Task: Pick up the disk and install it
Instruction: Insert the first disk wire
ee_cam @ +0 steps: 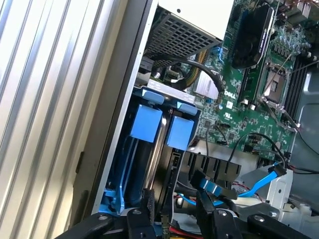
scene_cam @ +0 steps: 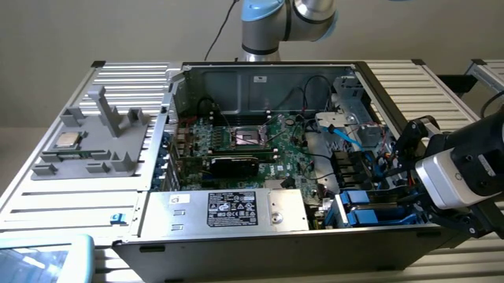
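The disk (ee_cam: 147,123) stands on edge in the drive bay at the front corner of the open computer case (scene_cam: 236,242), on the exterior view's right. Its bright blue carrier frame and tabs show there (scene_cam: 364,215). My gripper (scene_cam: 396,190) reaches into that bay from the exterior view's right. In the wrist view my gripper (ee_cam: 174,221) has its two black fingers (ee_cam: 141,220) on either side of the disk's near end, gripping it. That near end is dark and partly hidden behind them.
A large silver box with a black label (scene_cam: 232,209) lies at the case's front. Behind it sits the green motherboard (scene_cam: 256,147). Blue cables (scene_cam: 345,132) run beside the bay. On the exterior view's left, a grey fixture (scene_cam: 98,144) holds a small square chip (scene_cam: 67,140).
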### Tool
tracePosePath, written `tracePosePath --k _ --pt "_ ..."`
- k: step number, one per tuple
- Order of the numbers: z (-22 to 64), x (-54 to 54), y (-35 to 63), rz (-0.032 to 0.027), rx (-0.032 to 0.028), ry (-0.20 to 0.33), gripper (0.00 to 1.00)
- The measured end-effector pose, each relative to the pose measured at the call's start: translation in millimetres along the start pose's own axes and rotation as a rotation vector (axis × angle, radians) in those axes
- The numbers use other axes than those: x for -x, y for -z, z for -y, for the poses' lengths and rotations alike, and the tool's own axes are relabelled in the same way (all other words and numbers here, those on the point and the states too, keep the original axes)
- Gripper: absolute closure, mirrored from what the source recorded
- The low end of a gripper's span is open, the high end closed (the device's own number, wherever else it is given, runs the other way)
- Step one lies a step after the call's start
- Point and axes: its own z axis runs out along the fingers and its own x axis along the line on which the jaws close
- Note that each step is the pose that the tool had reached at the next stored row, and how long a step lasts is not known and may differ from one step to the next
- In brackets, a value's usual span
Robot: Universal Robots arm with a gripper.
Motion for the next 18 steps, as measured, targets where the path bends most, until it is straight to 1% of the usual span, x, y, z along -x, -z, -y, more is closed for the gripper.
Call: tracePosePath --k 2,3,4,6,7,8,9,10,12,13,16,17,18 --pt "0.8 -0.3 0.1 0.0014 0.0040 -0.002 0.54" --pt "1.0 -0.3 0.0 0.0020 0.0060 -0.003 0.63" --pt "1.3 -0.4 0.0 0.0027 0.0079 -0.003 0.63" --pt "1.9 -0.6 -0.1 0.0039 0.0114 -0.005 0.75" --pt "2.5 -0.9 -0.3 0.0048 0.0141 -0.006 0.75" --pt "2.9 -1.0 -0.4 0.0057 0.0169 -0.007 0.81" --pt "3.2 -1.0 -0.3 0.0061 0.0194 -0.008 0.81" --pt "3.2 -1.0 -0.3 0.0067 0.0213 -0.009 0.84" --pt "3.3 -0.3 0.6 0.0069 0.0223 -0.010 0.84" --pt "3.7 1.3 2.6 0.0054 0.0228 -0.010 0.84" --pt "5.5 10.0 10.7 -0.0054 0.0256 -0.010 0.84" --pt "6.1 12.6 12.2 -0.0097 0.0266 -0.010 0.84" --pt "6.7 15.0 13.1 -0.0155 0.0276 -0.011 0.84"
